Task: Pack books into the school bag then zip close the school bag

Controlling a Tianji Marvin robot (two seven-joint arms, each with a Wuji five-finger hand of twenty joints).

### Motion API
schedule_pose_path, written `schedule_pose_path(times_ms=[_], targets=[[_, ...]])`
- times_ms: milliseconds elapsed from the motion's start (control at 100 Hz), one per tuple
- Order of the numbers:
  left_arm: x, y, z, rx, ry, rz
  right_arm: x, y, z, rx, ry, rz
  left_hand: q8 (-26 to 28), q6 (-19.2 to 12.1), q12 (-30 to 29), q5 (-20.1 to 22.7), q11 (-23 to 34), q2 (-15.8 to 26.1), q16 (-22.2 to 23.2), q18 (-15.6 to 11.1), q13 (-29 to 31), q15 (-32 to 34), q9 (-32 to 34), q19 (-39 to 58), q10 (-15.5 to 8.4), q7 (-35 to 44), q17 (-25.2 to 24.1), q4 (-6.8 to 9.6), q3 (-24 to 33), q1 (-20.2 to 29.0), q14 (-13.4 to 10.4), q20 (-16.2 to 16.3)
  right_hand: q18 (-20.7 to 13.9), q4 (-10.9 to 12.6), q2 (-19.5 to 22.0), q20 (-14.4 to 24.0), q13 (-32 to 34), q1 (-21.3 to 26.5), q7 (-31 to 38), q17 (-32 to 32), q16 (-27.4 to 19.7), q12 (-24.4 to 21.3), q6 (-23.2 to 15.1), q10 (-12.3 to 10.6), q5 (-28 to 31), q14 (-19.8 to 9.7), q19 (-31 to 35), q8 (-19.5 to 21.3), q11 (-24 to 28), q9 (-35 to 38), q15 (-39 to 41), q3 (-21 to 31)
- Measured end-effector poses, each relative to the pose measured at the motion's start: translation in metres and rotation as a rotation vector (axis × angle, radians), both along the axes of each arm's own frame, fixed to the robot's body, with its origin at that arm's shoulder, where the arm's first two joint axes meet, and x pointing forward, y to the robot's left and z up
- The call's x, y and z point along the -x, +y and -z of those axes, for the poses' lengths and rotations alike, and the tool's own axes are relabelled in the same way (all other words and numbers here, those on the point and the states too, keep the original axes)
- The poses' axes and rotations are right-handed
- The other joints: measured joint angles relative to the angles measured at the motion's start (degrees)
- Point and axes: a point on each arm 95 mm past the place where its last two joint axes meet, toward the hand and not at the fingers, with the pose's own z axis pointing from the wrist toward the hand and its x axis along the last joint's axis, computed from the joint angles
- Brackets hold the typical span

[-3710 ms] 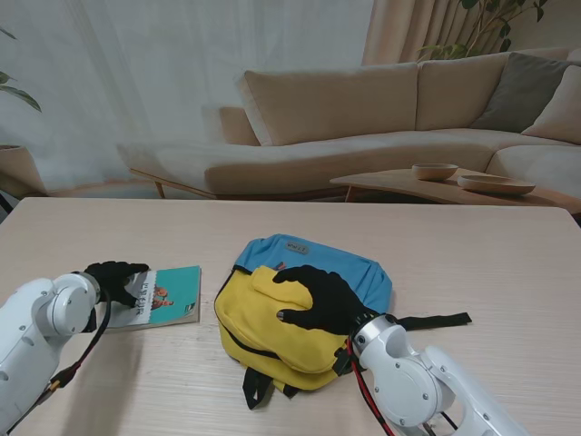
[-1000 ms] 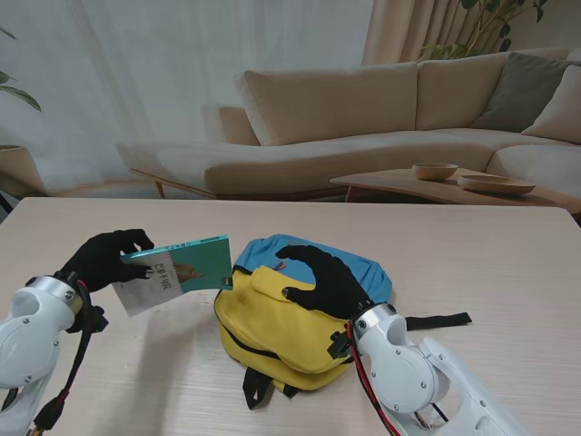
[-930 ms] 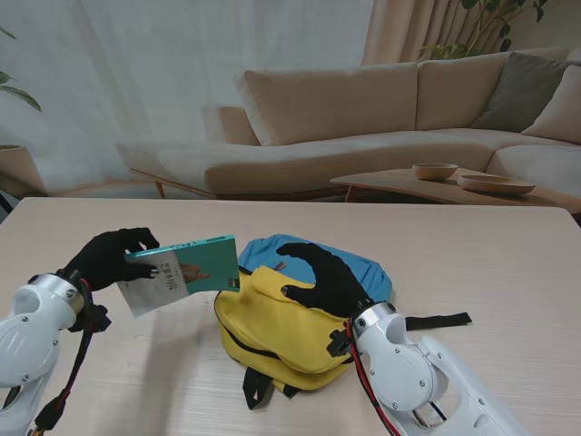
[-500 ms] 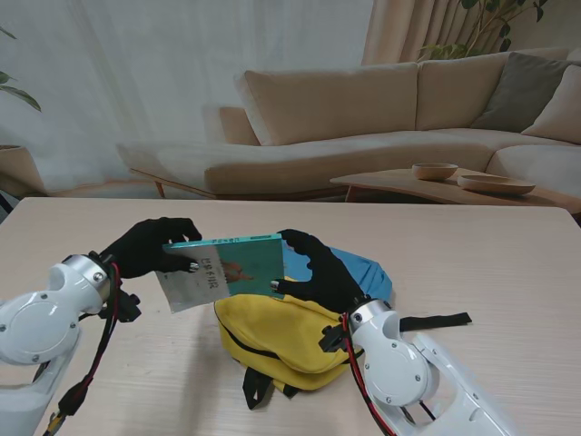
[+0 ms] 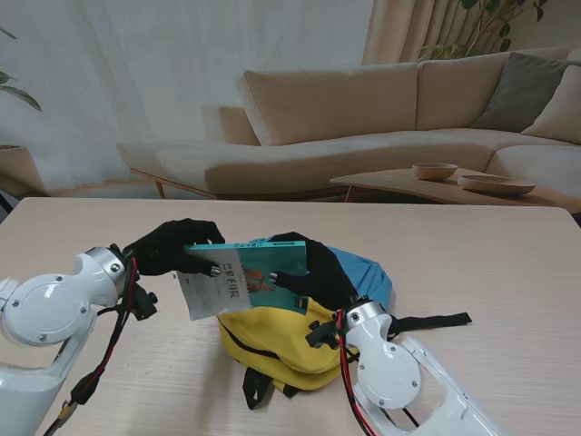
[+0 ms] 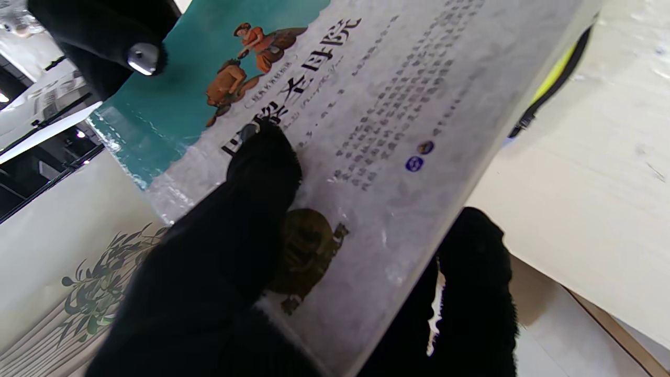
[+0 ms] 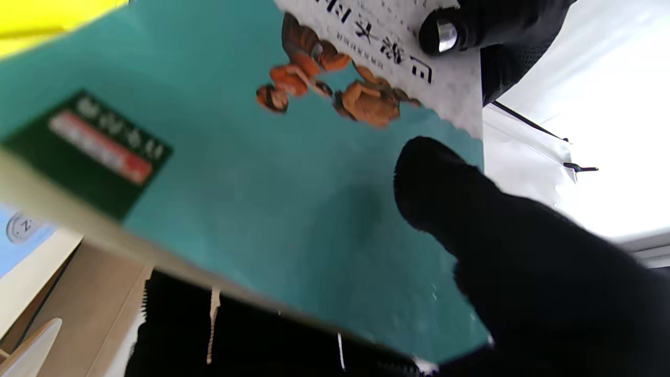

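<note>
Held in the air over the yellow and blue school bag (image 5: pixel 272 341): teal book (image 5: pixel 245 277). Gripped at one end by left hand (image 5: pixel 172 247), at other end by right hand (image 5: pixel 309 272), both closed on it.

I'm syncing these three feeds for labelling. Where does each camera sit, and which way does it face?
Stand: above the shoulders, facing down at the wooden table; both arms, black-gloved left hand and right hand.
Left wrist: along the fingers, onto the teal-and-white paperback book.
Right wrist: along its fingers, onto the same book.
Shared: the book over the yellow-and-blue school bag.
</note>
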Motion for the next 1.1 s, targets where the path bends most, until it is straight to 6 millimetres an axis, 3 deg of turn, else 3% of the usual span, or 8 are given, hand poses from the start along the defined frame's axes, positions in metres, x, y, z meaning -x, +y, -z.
schedule_pose_path(times_ms=[110, 200, 320, 420, 590, 700, 850, 1100], targets=[[-0.002, -0.003, 0.0, 0.013, 0.01, 0.015, 0.002, 0.001, 0.0, -0.032, 0.029, -0.01, 0.26, 0.21, 0.0, 0.04, 0.01, 0.0, 0.0, 0.0, 0.0, 0.0, -0.12, 0.0, 0.01, 0.0, -0.04, 0.57, 0.0, 0.01, 0.0, 0.0, 0.62, -0.03, 0.12, -0.05, 5.53, 3.57, 0.13, 4.16, 0.09, 0.15, -1.38, 0.0, 5.87, 0.83, 1.62, -1.12, -1.59, 7.67, 0.6, 1.91], [-0.002, -0.004, -0.001, 0.015, 0.01, 0.018, 0.003, 0.001, -0.001, -0.048, 0.037, -0.011, 0.54, 0.25, 0.01, 0.29, 0.2, 0.0, 0.01, 0.0, 0.0, 0.0, -0.15, 0.0, 0.01, 0.0, -0.11, 0.59, 0.0, 0.02, 0.0, 0.0, 2.41, -5.93, 0.09, -1.07, 11.65, 10.95, 7.58, 8.73, 0.69, -0.31, -3.58, 0.0, 12.37, 2.12, 4.19, -8.61, -4.07, 16.43, 3.58, 2.75], [-0.002, -0.006, -0.001, 0.019, 0.011, 0.023, 0.005, 0.0, -0.001, -0.13, 0.091, -0.02, 0.54, 0.25, 0.0, 0.38, 0.23, 0.0, 0.01, 0.0, 0.0, -0.19, -0.15, 0.0, 0.01, -0.18, -0.65, 0.59, 0.0, 0.03, 0.0, 0.0, 6.6, -7.2, -0.51, -1.74, 19.69, 13.75, 7.74, 15.53, 2.48, -1.48, -0.23, 1.92, 17.59, 5.71, 8.2, -10.96, -5.88, 26.45, 10.01, 2.29], [-0.001, -0.007, -0.001, 0.021, 0.009, 0.025, 0.006, 0.0, -0.003, -0.138, 0.104, -0.03, -0.25, 0.97, -1.4, 0.44, -3.33, 0.0, -0.9, 0.0, -0.95, -3.33, -0.15, -0.38, 0.01, -0.95, -2.53, 0.59, -0.72, 0.81, 0.39, -0.62, 7.78, -7.2, -1.73, -2.91, 21.59, 13.75, 5.47, 19.49, 4.3, 1.68, 0.68, 2.9, 18.82, 7.08, 12.72, -4.27, -2.86, 26.72, 14.84, 2.29], [0.003, -0.007, -0.001, 0.029, 0.011, 0.026, 0.007, 0.0, -0.005, -0.187, 0.14, -0.005, -14.55, 1.51, -5.35, -3.76, -15.97, 2.37, -6.82, -0.97, -9.87, -14.47, -6.59, -7.55, 0.22, -0.93, -10.98, 1.82, -1.33, 1.89, 0.77, -5.48, 10.35, -8.03, -3.9, -3.02, 23.03, 13.75, 0.7, 23.56, 6.32, 8.77, 2.6, 5.32, 21.91, 9.52, 17.96, 8.73, 2.52, 26.08, 22.83, 3.43], [0.008, -0.006, -0.001, 0.037, 0.005, 0.015, 0.007, 0.0, -0.006, -0.227, 0.157, 0.019, -24.17, 1.3, -22.37, -11.4, -11.4, 5.49, -10.34, -2.66, -18.96, -22.17, -20.44, -12.61, 1.18, -5.65, -17.77, 5.23, 1.29, -4.14, -0.05, -7.25, 11.22, -8.36, -4.51, -2.96, 23.04, 13.74, -1.03, 23.71, 7.09, 11.54, 3.14, 5.99, 23.17, 10.16, 20.73, 14.53, 4.46, 26.06, 25.69, 3.44], [0.014, 0.001, -0.001, 0.065, -0.016, -0.043, 0.005, -0.001, -0.008, -0.26, 0.17, 0.035, -32.01, 3.24, -31.61, -19.87, -13.73, 10.4, -14.62, -4.16, -27.08, -31.6, -29.98, -21.4, 1.18, -14.22, -24.35, 8.74, 5.95, -12.66, -1.39, -9.6, 11.78, -9.06, -4.6, -1.73, 23.08, 13.74, -1.85, 24.27, 8.0, 14.02, 4.19, 6.68, 23.76, 10.66, 22.96, 18.28, 6.88, 25.49, 28.44, 3.44], [0.024, 0.022, 0.006, 0.11, -0.047, -0.147, -0.001, -0.009, -0.012, -0.285, 0.155, 0.084, -37.26, 3.78, -33.99, -24.6, -17.19, 10.88, -17.01, -4.42, -30.67, -38.49, -33.68, -28.84, 0.62, -18.2, -27.57, 8.77, 6.5, -19.76, -2.48, -10.81, 12.27, -9.14, -4.87, -1.51, 23.44, 13.73, -1.91, 24.86, 8.12, 14.67, 4.64, 6.86, 24.32, 11.07, 23.87, 19.98, 7.59, 25.49, 29.74, 3.44]])
